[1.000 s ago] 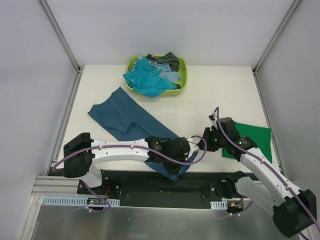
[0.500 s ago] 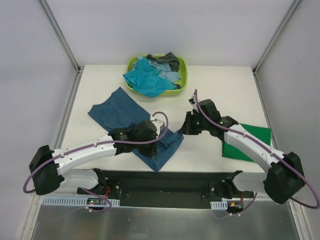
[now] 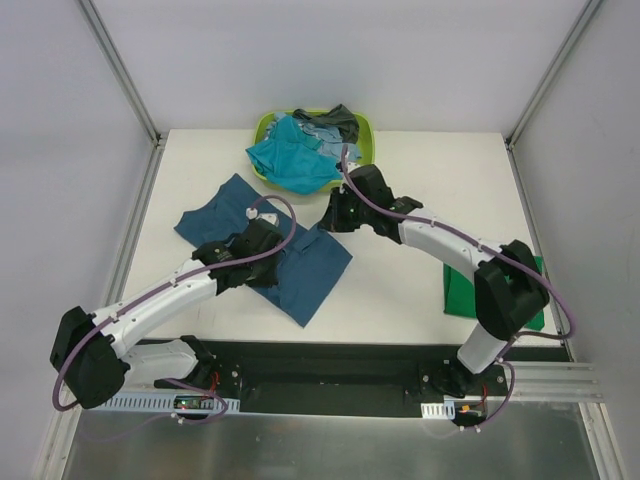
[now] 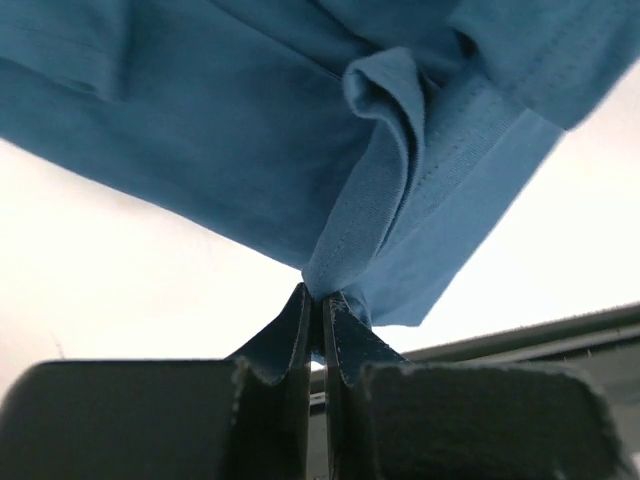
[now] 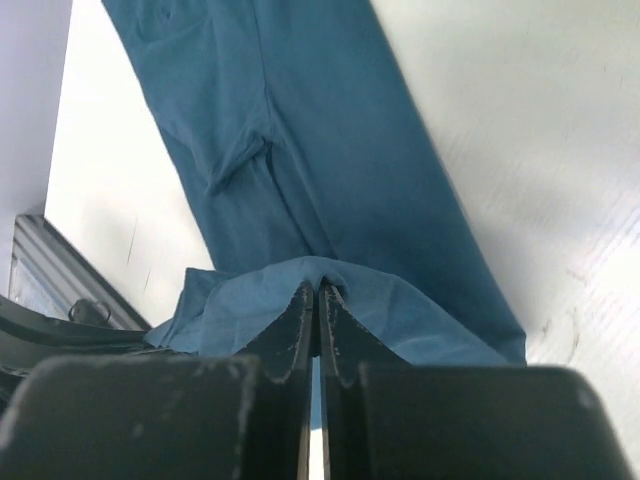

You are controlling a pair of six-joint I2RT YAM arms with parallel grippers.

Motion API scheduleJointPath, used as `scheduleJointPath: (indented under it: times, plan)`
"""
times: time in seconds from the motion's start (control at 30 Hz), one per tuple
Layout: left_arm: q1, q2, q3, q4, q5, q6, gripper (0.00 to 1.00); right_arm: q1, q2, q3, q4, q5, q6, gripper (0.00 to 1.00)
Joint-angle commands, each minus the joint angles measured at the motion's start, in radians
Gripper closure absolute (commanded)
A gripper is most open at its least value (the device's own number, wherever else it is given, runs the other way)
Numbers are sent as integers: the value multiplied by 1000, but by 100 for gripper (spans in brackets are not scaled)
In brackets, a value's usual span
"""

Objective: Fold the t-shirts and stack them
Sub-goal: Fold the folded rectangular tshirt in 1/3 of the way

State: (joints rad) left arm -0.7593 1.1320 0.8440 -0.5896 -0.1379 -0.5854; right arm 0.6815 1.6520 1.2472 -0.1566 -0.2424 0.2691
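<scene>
A large dark blue t-shirt (image 3: 305, 270) lies partly folded on the white table left of centre. My left gripper (image 3: 266, 256) is shut on a bunched fold of its hem (image 4: 318, 295). The cloth (image 4: 250, 130) hangs from the fingertips. My right gripper (image 3: 326, 220) is shut on another edge of the same shirt (image 5: 317, 290), and the rest of it (image 5: 330, 150) is spread below. A bright green t-shirt (image 3: 456, 296) lies folded at the right, partly behind my right arm. Teal (image 3: 290, 160), light blue (image 3: 338, 152) and dark grey (image 3: 338, 120) t-shirts sit piled in the basket.
The lime-green plastic basket (image 3: 366, 140) stands at the far middle of the table. Metal frame posts rise at the far left and right corners. A black rail (image 3: 330, 365) runs along the near edge between the arm bases.
Both grippers have moved from the near edge toward the far side, carrying the dark blue shirt's near edge with them. The right arm has stretched far and left.
</scene>
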Motion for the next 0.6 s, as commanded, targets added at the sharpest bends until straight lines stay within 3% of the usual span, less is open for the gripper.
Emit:
scheduleJointPath:
  times: [0.0,0.23,0.57]
  plan:
    - [57,37,41,-47,-101,-27,100,10,75,63,152,66,-28,99]
    - [123,110,59,-47,-120,-13,100,13,221,167,186,75,-45,99]
    - [159,244,99,-47,-161,-13,99,15,308,208,221,117,-44,96]
